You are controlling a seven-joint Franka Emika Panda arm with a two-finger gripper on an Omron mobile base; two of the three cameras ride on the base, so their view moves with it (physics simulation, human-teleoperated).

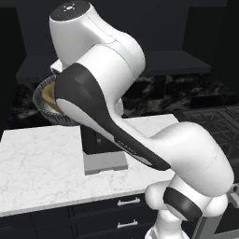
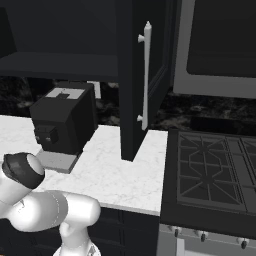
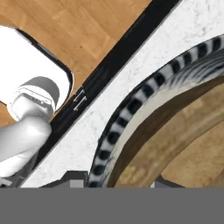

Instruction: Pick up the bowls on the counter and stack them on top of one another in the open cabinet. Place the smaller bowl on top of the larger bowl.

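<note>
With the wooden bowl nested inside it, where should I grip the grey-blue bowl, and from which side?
Pinch the grey-blue bowl at its thin striped rim, from its open side, one finger outside the wall, one inside. The wooden bowl fills the middle, so the inner finger likely goes inside that too.

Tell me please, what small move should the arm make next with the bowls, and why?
Probably raise the stack slightly. The small brown wooden bowl already sits inside the wide grey-blue bowl with the streaked rim, and both seem to hang above the white marble counter, about level with the shelf edge of the dark open cabinet. More height should let them clear that edge.
</note>
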